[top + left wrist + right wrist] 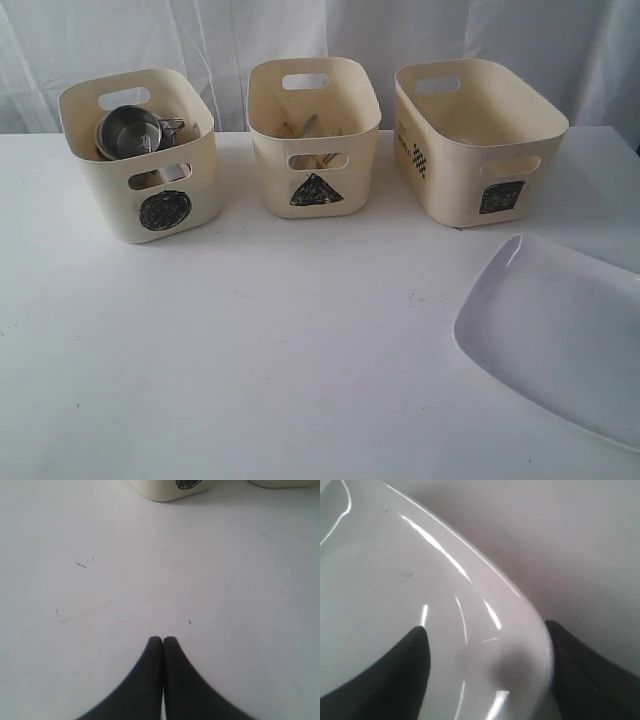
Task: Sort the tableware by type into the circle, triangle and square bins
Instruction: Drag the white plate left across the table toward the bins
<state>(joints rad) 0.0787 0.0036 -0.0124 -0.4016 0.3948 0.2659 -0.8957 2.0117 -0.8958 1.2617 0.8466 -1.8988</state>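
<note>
The large white plate (560,330) lies at the table's right front, partly cut off by the picture's edge. My right gripper (487,635) is open and astride the plate's rim (395,570), one finger over the plate and the other outside it. My left gripper (163,639) is shut and empty above bare table. The circle bin (140,160) holds steel mugs (130,132). Wooden chopsticks (300,128) show inside the triangle bin (314,140). The square bin (475,140) stands on the right, and no contents show inside it. Neither gripper shows in the exterior view.
The three bins stand in a row at the back of the white table (250,350), before a white curtain. The circle bin's lower corner (170,487) shows ahead of my left gripper in the left wrist view. The square bin sits just behind the plate.
</note>
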